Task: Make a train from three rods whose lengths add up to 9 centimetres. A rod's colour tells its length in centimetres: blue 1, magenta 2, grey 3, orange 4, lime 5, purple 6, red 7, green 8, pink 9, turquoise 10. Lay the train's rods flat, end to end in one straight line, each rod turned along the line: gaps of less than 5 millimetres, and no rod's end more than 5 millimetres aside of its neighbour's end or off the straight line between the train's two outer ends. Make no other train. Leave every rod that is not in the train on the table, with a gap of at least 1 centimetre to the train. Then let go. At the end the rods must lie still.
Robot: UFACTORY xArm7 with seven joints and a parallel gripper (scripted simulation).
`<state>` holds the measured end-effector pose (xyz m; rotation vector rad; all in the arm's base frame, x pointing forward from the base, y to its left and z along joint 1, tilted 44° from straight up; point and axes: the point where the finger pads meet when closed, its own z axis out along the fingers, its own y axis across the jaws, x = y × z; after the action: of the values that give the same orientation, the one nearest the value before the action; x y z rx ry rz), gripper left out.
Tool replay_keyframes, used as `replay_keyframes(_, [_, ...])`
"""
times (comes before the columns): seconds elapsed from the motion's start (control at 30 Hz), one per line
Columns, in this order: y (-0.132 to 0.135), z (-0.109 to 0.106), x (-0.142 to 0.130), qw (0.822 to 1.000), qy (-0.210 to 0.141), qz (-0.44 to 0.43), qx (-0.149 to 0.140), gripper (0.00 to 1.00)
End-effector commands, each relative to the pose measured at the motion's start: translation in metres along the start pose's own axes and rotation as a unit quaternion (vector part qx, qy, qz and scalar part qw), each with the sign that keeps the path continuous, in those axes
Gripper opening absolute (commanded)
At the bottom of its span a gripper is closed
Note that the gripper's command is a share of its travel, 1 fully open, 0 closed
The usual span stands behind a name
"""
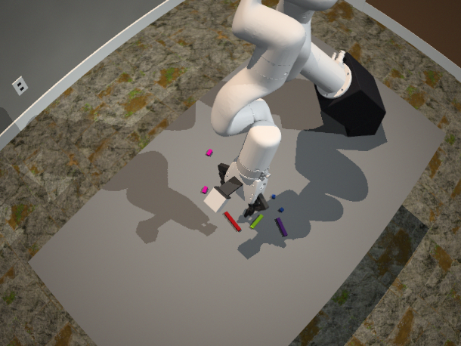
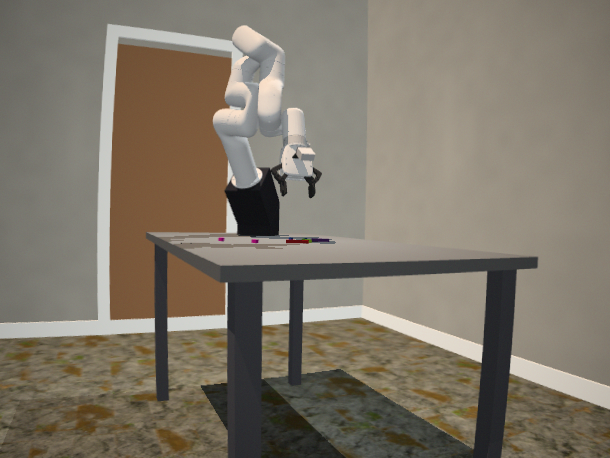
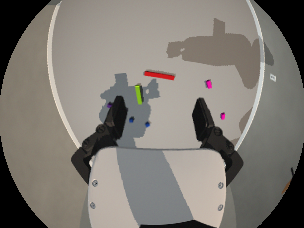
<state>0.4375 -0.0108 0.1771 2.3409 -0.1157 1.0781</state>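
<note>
My gripper [image 2: 298, 195] [image 3: 160, 104] is open and empty, high above the table. A red rod [image 1: 232, 221] [image 2: 297, 241] [image 3: 159, 75] lies flat, apart from the lime rod [image 1: 257, 221] [image 3: 139, 94], which is turned another way. A purple rod [image 1: 281, 227] [image 2: 321, 240] [image 3: 109, 105] lies beyond the lime one; a finger hides most of it in the wrist view. Two short blue rods, one [image 1: 281, 209] [image 3: 131, 120] near the purple rod and one [image 1: 273, 196] [image 3: 147, 124] nearer the base, lie apart. Two magenta rods, one [image 1: 205, 189] [image 2: 255, 241] [image 3: 209, 84] and another [image 1: 209, 152] [image 2: 221, 239] [image 3: 223, 116], lie apart. No rods touch.
The grey table [image 1: 181, 279] [image 2: 400, 255] carries the rods and the arm's black base [image 1: 355, 109] [image 2: 252, 210]. Dark arm shadows fall over the lime, purple and blue rods. In the top view, the white camera block [image 1: 216, 199] stands out beside the gripper.
</note>
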Motion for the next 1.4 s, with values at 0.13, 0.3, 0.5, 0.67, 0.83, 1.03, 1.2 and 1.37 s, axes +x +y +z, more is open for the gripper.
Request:
replay_keyframes(0.13, [-0.003, 0.006, -0.021, 1.000, -0.013, -0.006, 0.004, 1.00])
replay_keyframes(0.3, [-0.003, 0.006, -0.021, 1.000, -0.013, -0.006, 0.004, 1.00])
replay_keyframes(0.5, [-0.005, 0.011, -0.042, 0.999, -0.029, -0.011, 0.007, 1.00])
replay_keyframes(0.67, [-0.005, 0.011, -0.042, 0.999, -0.029, -0.011, 0.007, 1.00])
replay_keyframes(0.83, [-0.005, 0.018, -0.082, 0.998, -0.062, -0.016, 0.011, 1.00])
replay_keyframes(1.03, [-0.005, 0.018, -0.082, 0.998, -0.062, -0.016, 0.011, 1.00])
replay_keyframes(1.2, [-0.005, 0.018, -0.082, 0.998, -0.062, -0.016, 0.011, 1.00])
replay_keyframes(1.37, [-0.004, 0.021, -0.100, 0.997, -0.078, -0.018, 0.013, 1.00])
